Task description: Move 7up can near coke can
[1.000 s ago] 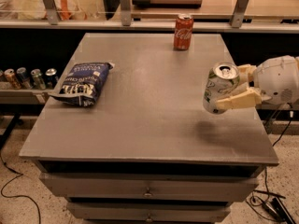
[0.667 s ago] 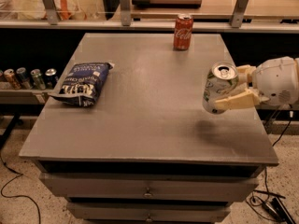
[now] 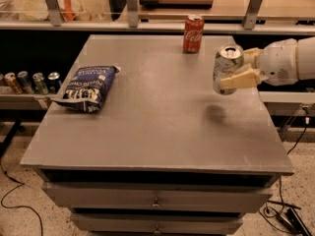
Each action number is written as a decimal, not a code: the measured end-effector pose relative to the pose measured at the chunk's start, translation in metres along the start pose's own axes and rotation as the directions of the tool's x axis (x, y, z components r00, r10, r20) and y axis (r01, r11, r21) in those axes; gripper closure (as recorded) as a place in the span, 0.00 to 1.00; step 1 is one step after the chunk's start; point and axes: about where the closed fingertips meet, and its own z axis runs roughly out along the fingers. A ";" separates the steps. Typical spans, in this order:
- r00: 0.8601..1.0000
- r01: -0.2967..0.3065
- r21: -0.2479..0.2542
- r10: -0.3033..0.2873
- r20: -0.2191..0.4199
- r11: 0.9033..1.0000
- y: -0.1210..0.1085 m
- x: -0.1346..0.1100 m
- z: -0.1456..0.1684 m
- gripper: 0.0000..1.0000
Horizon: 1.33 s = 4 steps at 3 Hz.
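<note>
Currently: 7up can [image 3: 226, 67], clamped in tool [image 3: 234, 69], held above right side of worktop [image 3: 157, 132]. Coke can [image 3: 193, 33] upright near far edge. Risks: coke can knocked over on approach; 7up can toppled if released too high.

A blue chip bag [image 3: 87, 87] lies on the left part of the grey worktop [image 3: 157, 132], well apart from the gripper [image 3: 235, 69] above its right edge. Small cans [image 3: 29, 81] stand on a low shelf to the left. Two drawers [image 3: 156, 198] sit below the worktop.
</note>
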 end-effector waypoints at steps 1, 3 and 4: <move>1.000 -0.021 0.056 0.021 -0.005 0.998 -0.043 -0.007 0.009 1.00; 0.995 -0.092 0.136 0.087 0.042 0.986 -0.125 -0.006 0.035 1.00; 0.992 -0.125 0.169 0.118 0.053 0.978 -0.155 0.008 0.052 1.00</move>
